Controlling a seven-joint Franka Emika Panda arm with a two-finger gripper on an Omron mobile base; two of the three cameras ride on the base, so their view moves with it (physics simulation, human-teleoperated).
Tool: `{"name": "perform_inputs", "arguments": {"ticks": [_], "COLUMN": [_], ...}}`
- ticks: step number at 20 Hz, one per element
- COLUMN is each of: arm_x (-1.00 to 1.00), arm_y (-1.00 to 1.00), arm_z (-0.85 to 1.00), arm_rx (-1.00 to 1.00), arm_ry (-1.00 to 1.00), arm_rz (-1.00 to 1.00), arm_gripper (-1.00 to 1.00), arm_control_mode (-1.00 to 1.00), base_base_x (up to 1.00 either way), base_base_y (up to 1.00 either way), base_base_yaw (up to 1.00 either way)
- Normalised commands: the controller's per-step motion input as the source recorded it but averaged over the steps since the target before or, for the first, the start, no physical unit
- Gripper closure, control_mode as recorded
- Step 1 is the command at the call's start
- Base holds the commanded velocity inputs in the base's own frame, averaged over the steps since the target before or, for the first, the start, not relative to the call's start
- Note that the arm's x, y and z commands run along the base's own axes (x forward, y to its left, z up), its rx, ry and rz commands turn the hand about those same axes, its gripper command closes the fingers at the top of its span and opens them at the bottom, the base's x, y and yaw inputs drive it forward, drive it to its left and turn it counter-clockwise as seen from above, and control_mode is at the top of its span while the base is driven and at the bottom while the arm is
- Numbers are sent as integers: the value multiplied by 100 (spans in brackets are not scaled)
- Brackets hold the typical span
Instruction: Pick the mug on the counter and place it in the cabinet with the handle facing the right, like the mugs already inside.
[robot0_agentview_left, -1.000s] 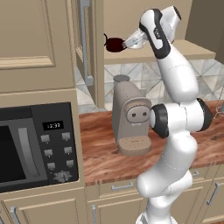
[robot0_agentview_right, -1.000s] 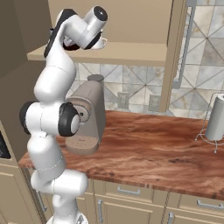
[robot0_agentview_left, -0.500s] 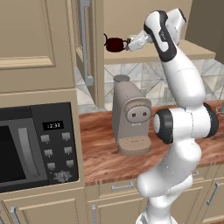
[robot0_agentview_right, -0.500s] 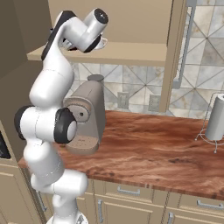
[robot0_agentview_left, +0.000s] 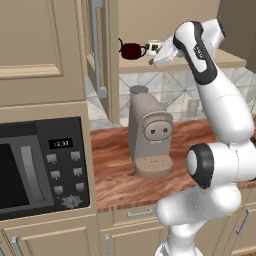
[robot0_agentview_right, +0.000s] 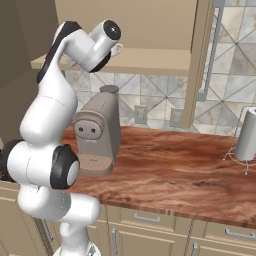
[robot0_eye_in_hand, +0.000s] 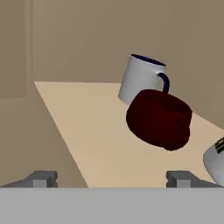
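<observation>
Three mugs share the shelf now. In the left base view, the mug (robot0_agentview_left: 132, 50) sits on the cabinet (robot0_agentview_left: 227, 61) shelf with its handle (robot0_agentview_left: 120, 45) pointing right, toward the arm. A second ago it hung at the gripper's tip; now the gripper (robot0_agentview_left: 159, 56) has drawn back a little and a patterned white mug (robot0_agentview_left: 153, 47) shows between the two. That suggests release, and I judge the loop faces the right side.

In the right base view, the wrist blocks the shelf, so only a sliver of a white mug handle (robot0_agentview_right: 118, 48) peeks past it. The arm's pose has clearly shifted; the counter (robot0_agentview_right: 180, 165) carries just the coffee machine (robot0_agentview_right: 97, 132) and a paper towel roll (robot0_agentview_right: 246, 135).

In the hand view, the fingers (robot0_eye_in_hand: 41, 178) stand spread wide apart with nothing between them. The maroon mug lies ahead of them, well clear, looking tilted on the shelf, just in front of a plain white mug (robot0_eye_in_hand: 141, 80). I'd check that it settles upright.
</observation>
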Motion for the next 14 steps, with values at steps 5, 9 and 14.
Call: {"name": "perform_inputs", "arguments": {"ticks": [5, 9, 14], "arm_x": [-67, -65, -64], "arm_y": [0, 0, 0], "arm_z": [0, -1, 0], "arm_rx": [0, 0, 0], "arm_ry": [-11, -8, -3], "arm_rz": [0, 0, 0], "arm_gripper": [-100, -100, -100], "arm_control_mode": [-100, -100, -100], "base_base_x": [0, 0, 0], "base_base_y": [0, 0, 0], "base_base_yaw": [0, 0, 0]}}
